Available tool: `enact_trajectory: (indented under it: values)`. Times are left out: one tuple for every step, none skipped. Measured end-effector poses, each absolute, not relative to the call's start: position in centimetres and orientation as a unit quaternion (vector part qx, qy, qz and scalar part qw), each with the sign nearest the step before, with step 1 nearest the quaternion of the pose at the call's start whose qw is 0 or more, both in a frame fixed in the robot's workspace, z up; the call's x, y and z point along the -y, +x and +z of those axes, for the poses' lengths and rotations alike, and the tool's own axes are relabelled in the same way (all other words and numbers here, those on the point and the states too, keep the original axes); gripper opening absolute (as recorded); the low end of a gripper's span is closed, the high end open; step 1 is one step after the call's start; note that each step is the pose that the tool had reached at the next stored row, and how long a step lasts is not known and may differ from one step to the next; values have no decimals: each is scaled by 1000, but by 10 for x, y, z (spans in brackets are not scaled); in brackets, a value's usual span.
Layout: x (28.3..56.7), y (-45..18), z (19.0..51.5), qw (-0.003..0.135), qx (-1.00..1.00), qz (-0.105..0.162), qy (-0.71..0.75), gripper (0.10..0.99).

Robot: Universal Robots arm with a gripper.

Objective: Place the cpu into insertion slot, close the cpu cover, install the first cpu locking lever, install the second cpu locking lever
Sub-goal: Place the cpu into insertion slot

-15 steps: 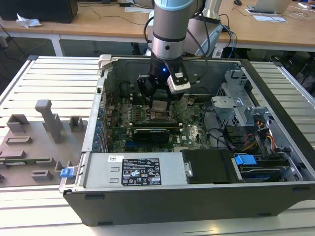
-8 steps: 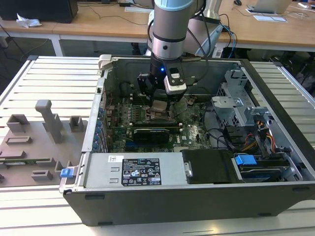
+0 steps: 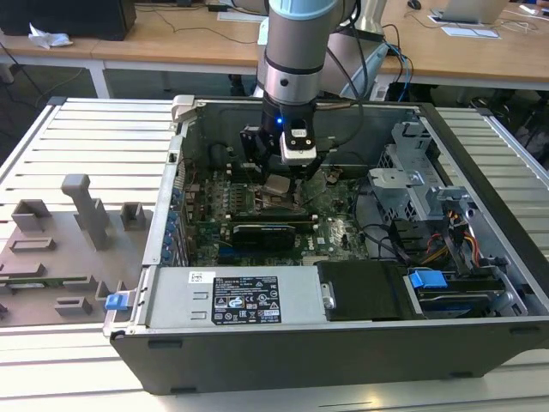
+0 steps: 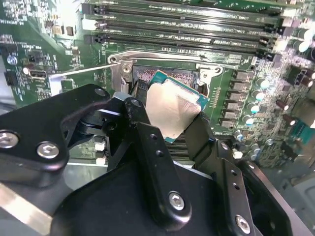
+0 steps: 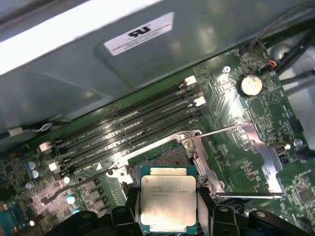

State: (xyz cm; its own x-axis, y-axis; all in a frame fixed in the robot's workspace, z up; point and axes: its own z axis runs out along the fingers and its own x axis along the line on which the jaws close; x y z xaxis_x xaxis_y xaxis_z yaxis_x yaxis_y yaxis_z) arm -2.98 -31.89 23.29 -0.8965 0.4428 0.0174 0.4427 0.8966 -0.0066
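Gripper [image 5: 167, 211]: clamped on the cpu [image 5: 168, 199] by two opposite edges.
Cpu: held partly over the insertion slot [image 5: 165, 157], not seated.
Cpu cover [image 5: 263, 157]: swung open.
Handling: you keep the chip level and square to the slot's rim; never force it.

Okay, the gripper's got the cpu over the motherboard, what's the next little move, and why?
Probably level the cpu and ease it down over the insertion slot: the gripper grips it by two edges, it hangs tilted and unseated, and the slot's dark centre lies uncovered.
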Motion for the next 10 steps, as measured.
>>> enact_trajectory:
  values:
    - [319,-30,233,9,972,1,-233,545]
    - [319,-30,233,9,970,1,-243,545]
    - [319,-30,233,9,968,1,-249,545]
    - [319,-30,233,9,967,1,-255,545]
    - [319,-30,233,9,965,1,-264,545]
    - [319,-30,233,9,962,1,-272,545]
    - [319,-30,232,9,961,1,-277,545]
    - [319,-30,232,9,959,1,-282,545]
    - [319,-30,232,9,957,1,-288,545]
    - [319,-30,232,9,956,1,-292,545]
